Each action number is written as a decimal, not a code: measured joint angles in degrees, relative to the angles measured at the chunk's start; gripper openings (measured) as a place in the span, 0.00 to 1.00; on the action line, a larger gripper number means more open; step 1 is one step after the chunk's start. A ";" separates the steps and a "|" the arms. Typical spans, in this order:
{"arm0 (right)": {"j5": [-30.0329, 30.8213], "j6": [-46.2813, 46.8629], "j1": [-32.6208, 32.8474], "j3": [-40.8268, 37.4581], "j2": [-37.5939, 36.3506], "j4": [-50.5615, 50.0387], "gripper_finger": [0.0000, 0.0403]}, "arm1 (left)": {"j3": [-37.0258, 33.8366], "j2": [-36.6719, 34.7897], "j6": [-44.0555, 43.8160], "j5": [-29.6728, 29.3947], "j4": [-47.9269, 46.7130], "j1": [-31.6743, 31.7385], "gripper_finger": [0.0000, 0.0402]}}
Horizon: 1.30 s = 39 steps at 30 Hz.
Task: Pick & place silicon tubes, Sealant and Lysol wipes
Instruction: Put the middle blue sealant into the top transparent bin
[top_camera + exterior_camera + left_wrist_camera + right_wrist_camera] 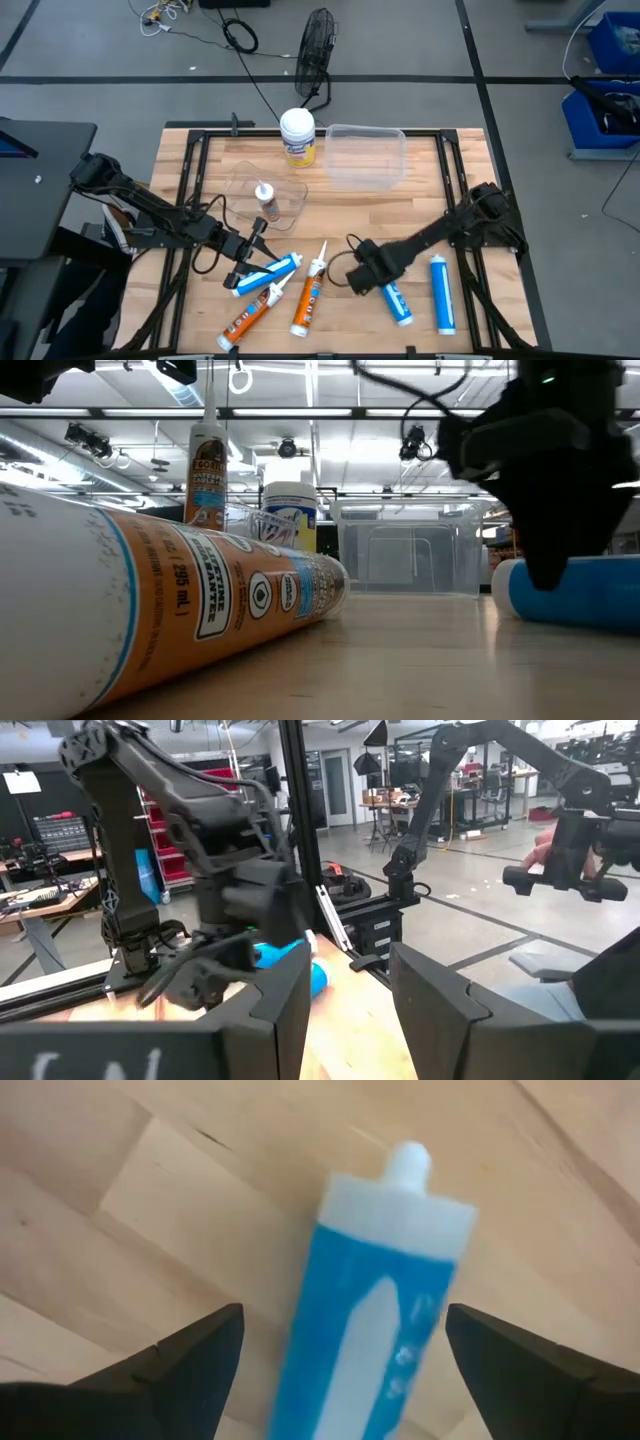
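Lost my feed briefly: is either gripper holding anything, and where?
Nothing is held. The right gripper is open astride a blue cartridge; the left gripper is open and empty.

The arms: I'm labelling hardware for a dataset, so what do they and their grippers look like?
Both arms are dark, nearly black, jointed links with black cables looping beside them. The left gripper and right gripper each have two flat, wedge-shaped dark fingers; white markings are visible on one of the left gripper's fingers.
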 joint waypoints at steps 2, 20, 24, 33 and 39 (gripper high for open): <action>-1.12 -3.06 -1.85 -0.12 0.00 1.84 0.87 | 0.00 0.00 -0.06 0.00 -0.46 0.00 0.35; -5.30 -10.93 -6.98 -0.20 1.73 6.30 0.74 | 0.02 0.00 -1.15 0.00 -0.75 0.00 0.35; -6.28 -12.00 -7.20 -0.20 2.40 8.04 0.70 | 0.02 0.00 -1.60 0.00 -0.93 0.00 0.35; -7.46 -13.04 -7.43 -0.15 4.36 8.12 0.62 | 0.04 0.00 -3.00 -4.04 -2.15 0.04 0.35; -8.11 -15.03 -7.44 -0.02 5.18 8.74 0.54 | 0.04 0.00 -3.01 -4.00 -2.30 -0.02 0.35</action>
